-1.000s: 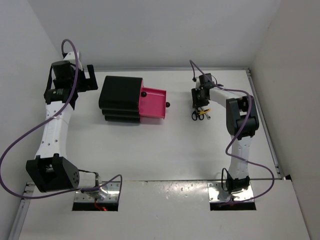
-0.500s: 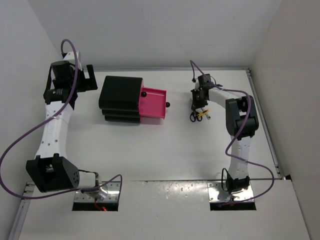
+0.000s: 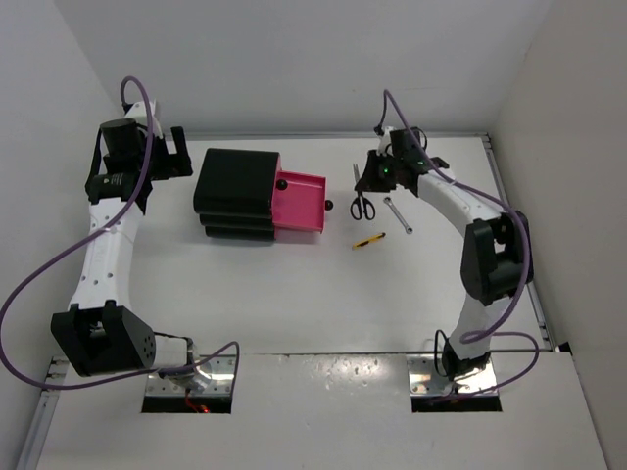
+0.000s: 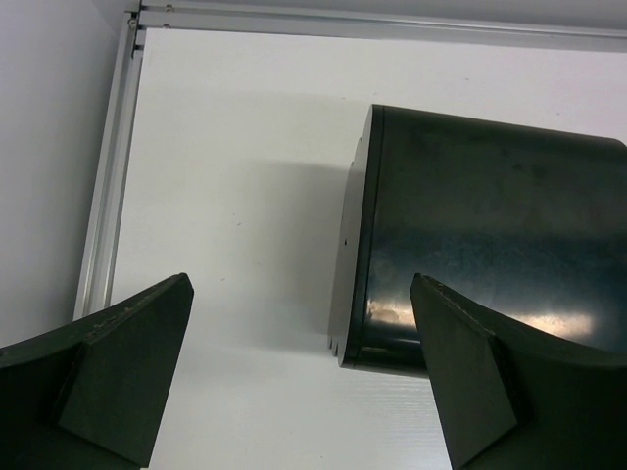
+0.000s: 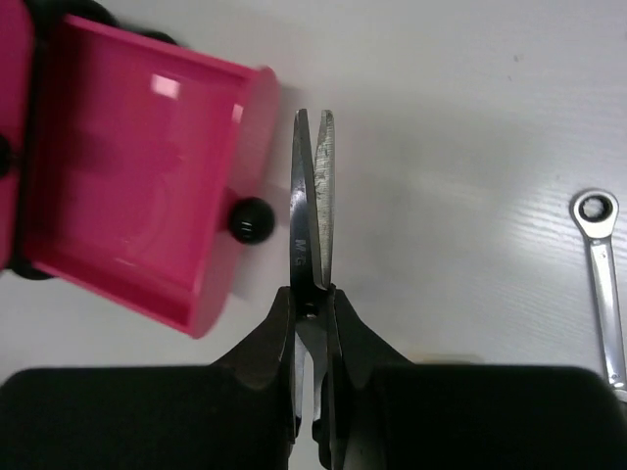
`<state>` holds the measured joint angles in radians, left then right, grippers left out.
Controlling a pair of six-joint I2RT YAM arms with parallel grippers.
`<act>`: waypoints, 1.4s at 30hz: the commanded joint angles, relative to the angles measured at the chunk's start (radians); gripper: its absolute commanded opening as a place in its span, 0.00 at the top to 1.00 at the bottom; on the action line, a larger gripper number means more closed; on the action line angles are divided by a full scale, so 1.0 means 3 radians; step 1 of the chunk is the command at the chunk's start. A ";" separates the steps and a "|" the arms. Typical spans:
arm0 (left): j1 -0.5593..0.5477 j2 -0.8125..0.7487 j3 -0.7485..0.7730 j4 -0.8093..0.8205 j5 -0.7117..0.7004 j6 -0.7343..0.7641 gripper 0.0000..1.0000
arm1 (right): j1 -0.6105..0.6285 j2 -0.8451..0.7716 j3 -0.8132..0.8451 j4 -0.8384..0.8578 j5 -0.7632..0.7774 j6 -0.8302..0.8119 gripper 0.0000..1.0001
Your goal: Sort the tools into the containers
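My right gripper is shut on the black-handled scissors at their pivot, and the closed blades point away from the wrist. In the top view the scissors hang just right of the open pink drawer, under the right gripper. The drawer is pulled out of the black cabinet, its black knob close to the blades. On the table lie a thin silver tool and a slim yellow-and-black tool. My left gripper stands open to the left of the cabinet, holding nothing.
The silver tool lies right of the scissors in the right wrist view. A closed drawer's knob shows above the open one. A metal rail borders the table's far edge, with walls on both sides.
The right gripper has shut on the scissors, lifted them off the tool pile and carried them left toward the open drawer. The silver and yellow-and-black tools now lie uncovered. The left arm has not moved.
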<state>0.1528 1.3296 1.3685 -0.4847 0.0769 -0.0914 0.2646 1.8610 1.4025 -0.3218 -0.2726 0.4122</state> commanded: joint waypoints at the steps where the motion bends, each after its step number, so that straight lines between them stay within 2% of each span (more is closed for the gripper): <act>1: 0.0043 0.0042 0.0061 0.0082 0.0066 -0.0053 0.00 | 0.0115 -0.0180 0.0223 0.0229 -0.0216 0.0252 1.00; 12: 0.0043 0.0073 0.0091 0.0051 0.0066 -0.0053 0.00 | 0.0621 0.0576 0.1067 0.0265 -0.0186 0.0334 1.00; 18: 0.0043 0.0073 0.0050 0.0051 0.0148 -0.0053 0.00 | 0.0785 0.0776 0.1185 0.0300 -0.0017 0.0155 1.00; 33: 0.0043 0.0139 0.0045 0.0020 0.0214 0.0008 0.00 | 0.0918 0.1083 0.1527 0.0331 -0.0058 -0.0300 1.00; 42: 0.0043 0.0170 0.0076 0.0020 0.0214 0.0039 0.00 | 0.0918 0.1119 0.1328 0.0300 -0.0058 -0.0479 1.00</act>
<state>0.1528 1.3777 1.3685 -0.4889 0.1284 -0.0864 0.5339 2.2127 1.8137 -0.2676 -0.2905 0.3058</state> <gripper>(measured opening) 0.997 0.102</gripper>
